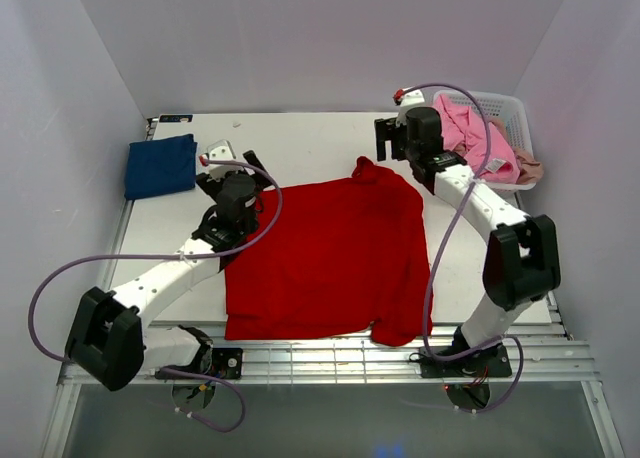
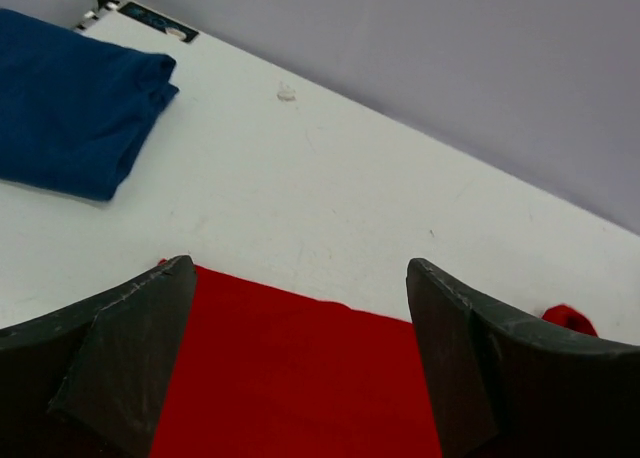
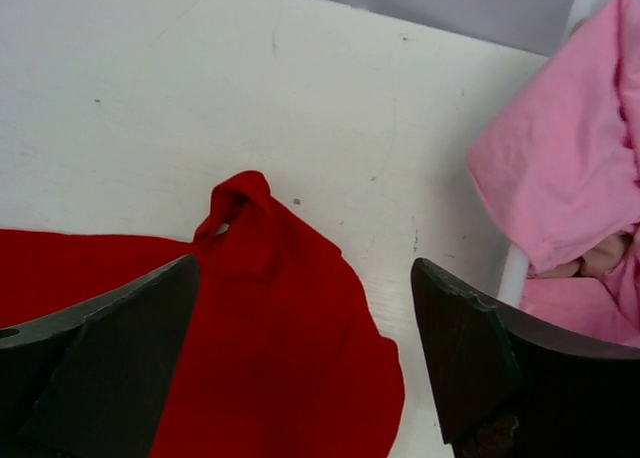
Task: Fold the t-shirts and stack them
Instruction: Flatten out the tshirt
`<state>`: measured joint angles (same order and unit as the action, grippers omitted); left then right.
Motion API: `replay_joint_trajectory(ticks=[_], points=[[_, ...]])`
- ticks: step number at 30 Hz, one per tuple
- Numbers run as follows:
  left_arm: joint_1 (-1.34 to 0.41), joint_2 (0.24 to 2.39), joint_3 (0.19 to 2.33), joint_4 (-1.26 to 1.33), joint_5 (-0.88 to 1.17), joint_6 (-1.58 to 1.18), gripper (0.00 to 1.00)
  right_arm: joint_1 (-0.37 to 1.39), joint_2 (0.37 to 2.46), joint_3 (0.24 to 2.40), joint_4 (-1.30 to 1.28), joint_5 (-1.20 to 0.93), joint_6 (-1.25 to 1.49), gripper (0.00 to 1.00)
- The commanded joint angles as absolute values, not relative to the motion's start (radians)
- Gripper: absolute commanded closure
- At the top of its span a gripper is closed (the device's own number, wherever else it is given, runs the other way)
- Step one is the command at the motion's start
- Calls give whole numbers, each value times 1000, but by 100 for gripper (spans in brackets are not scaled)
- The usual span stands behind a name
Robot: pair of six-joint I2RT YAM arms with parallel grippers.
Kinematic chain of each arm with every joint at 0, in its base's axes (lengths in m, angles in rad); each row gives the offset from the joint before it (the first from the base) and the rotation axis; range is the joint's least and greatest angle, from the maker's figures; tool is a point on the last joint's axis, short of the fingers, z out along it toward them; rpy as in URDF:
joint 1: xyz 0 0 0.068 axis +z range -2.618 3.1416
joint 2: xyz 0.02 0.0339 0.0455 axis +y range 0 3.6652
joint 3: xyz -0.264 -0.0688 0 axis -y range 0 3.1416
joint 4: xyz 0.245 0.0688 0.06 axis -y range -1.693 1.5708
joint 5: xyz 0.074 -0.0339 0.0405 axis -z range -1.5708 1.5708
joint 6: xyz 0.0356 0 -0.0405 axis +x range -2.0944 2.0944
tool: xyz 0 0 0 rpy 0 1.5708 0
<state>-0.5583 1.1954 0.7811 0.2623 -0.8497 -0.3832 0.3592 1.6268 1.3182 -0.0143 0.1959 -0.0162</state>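
1. The white table [image 1: 300, 138] is the largest thing we see from above, and everything else lies on it
2. The red t-shirt [image 1: 330, 258] lies spread flat across the middle of the table. Its near hem reaches the table's front edge, where the right corner is a little bunched
3. The white lattice basket [image 1: 512, 106] stands in the far right corner of the table, just beside the red t-shirt's far right corner
4. The pink t-shirt [image 1: 478, 140] is heaped in the basket and spills over its left side. From the right wrist we see it draped over the white rim
5. The navy t-shirt [image 1: 160, 165] lies folded at the far left corner of the table, well apart from the red one
6. The left gripper [image 2: 298, 268] is over the far left edge of the red t-shirt. Its jaws are spread wide with nothing between them, and we see only red cloth and bare table in the gap. The fingers do not touch the cloth
7. The right gripper [image 3: 305, 266] is over the far right corner of the red t-shirt, near the basket. Its jaws are also spread wide and hold nothing
8. A bit of beige cloth [image 1: 532, 170] shows at the basket's near right side, under the pink t-shirt
9. A small twisted knot [image 3: 240, 203] of red cloth sticks up at the red t-shirt's far right corner, between the right gripper's fingers in the wrist view
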Motion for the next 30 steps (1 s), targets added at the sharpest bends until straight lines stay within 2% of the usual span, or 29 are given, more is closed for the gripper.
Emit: replay_joint_trajectory(ticks=[1, 2, 3, 6, 12, 30], points=[[-545, 1284, 808, 212, -743, -394, 5, 348, 1782, 1386, 12, 195, -26, 10], [-537, 1296, 805, 210, -714, -402, 8, 348, 1814, 1440, 3, 192, -26, 16], [-523, 1307, 802, 210, -701, -409, 13, 348, 1847, 1468, -24, 189, -29, 27], [-499, 1335, 796, 209, -667, -426, 17, 348, 1983, 1557, -44, 163, -40, 41], [-492, 1342, 772, 209, -658, -429, 17, 348, 2138, 1696, -40, 95, -52, 42], [-456, 1462, 732, 190, -643, -472, 18, 350, 2325, 1891, -120, -31, -17, 45]])
